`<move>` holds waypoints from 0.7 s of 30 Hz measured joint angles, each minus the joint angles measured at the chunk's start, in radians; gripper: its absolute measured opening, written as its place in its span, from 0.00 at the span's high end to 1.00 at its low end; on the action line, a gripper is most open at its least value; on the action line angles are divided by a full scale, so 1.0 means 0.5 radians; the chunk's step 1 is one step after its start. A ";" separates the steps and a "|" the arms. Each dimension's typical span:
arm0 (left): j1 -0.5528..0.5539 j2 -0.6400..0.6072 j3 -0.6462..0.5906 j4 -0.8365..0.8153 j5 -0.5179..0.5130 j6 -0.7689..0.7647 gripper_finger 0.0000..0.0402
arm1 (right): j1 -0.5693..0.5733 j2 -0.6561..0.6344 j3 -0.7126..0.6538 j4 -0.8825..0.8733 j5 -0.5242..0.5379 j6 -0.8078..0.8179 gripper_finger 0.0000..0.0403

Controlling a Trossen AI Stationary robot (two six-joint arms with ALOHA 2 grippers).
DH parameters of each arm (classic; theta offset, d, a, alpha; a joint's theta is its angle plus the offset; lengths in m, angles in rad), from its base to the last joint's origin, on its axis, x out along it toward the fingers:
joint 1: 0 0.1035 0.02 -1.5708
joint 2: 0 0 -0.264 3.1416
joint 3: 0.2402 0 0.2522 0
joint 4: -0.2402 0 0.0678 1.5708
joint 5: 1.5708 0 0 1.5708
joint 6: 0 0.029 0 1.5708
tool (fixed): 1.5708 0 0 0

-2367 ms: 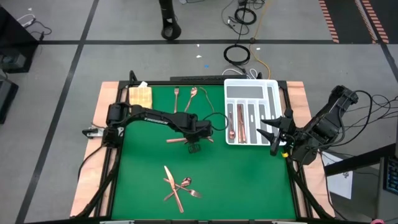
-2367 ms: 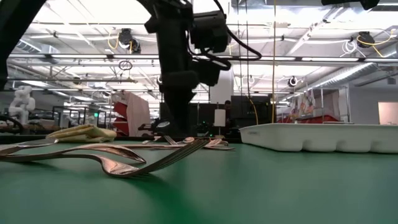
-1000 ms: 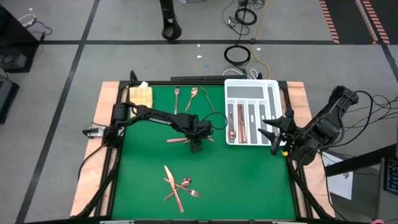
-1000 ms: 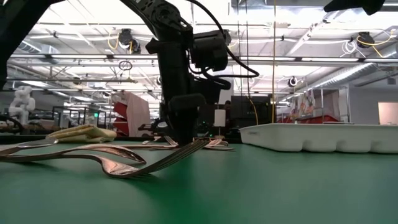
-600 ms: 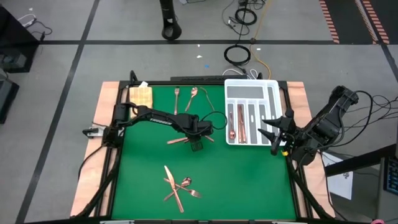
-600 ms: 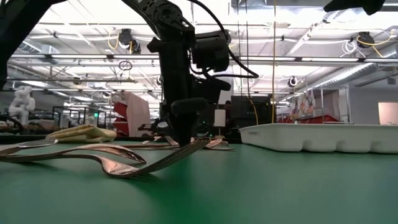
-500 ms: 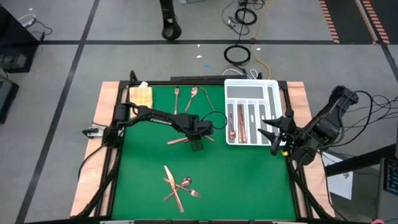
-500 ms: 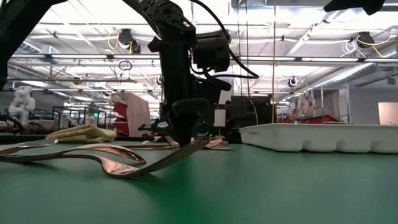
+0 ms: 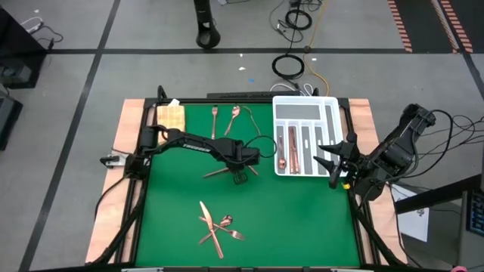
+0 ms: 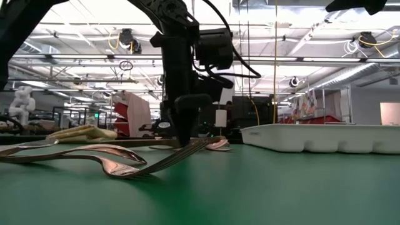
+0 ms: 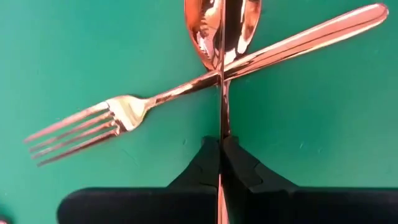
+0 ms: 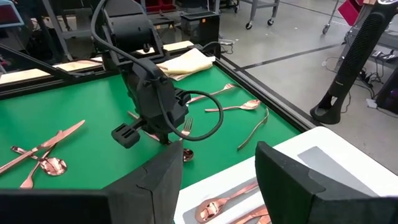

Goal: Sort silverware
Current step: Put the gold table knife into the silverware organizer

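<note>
My left gripper [image 9: 238, 169] stands over the middle of the green mat, pointing down, shut on a copper knife. A spoon's bowl [image 11: 222, 25] lies ahead of the fingers and its handle crosses a fork [image 11: 130, 112] that lies flat on the mat. The low view shows the left gripper's [image 10: 186, 141] tips close to the mat. My right gripper [image 9: 333, 162] waits open at the table's right edge beside the white tray [image 9: 330, 113]. Its wrist view shows the right gripper's [image 12: 217, 180] fingers wide apart. My left gripper pinches the knife's handle [image 11: 222, 127] between its two fingers, from above, pointing down. The fingers close on the handle's two sides, a short way behind where it crosses the fork. The knife stays low at the mat; whether it rests there I cannot tell.
The tray holds several copper pieces [image 9: 286, 151] in its slots. A crossed cluster of silverware [image 9: 215, 224] lies near the mat's near edge. A fork and a spoon [image 9: 227, 117] lie by the far edge, next to a tan cloth [image 9: 170, 115]. A black frame borders the mat.
My left gripper has moved slightly down toward the mat. The fork beneath it has turned a little on the mat. My right arm has kept still.
</note>
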State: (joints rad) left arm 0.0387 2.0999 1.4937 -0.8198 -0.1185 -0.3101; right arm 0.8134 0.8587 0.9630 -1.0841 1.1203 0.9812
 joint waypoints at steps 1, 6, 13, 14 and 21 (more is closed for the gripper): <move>0.000 -0.007 -0.001 -0.010 -0.003 -0.016 0.99 | 0.000 0.000 0.000 0.000 0.000 -0.001 0.54; 0.002 -0.081 -0.005 -0.092 0.000 -0.124 0.99 | 0.000 0.000 0.000 -0.002 0.001 -0.002 0.54; 0.016 -0.220 -0.001 -0.107 0.009 -0.286 0.99 | 0.000 0.000 0.000 -0.012 0.011 -0.010 0.54; 0.028 -0.246 -0.001 -0.071 0.047 -0.343 0.99 | 0.000 0.000 0.000 -0.015 0.013 -0.010 0.54; 0.185 -0.371 0.003 0.909 0.251 -0.605 0.99 | -0.001 0.000 0.000 -0.013 0.108 0.079 0.54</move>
State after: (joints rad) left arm 0.1314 1.9146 1.4952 -0.3652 0.0071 -0.6125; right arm 0.8131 0.8585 0.9630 -1.0904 1.1741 1.0206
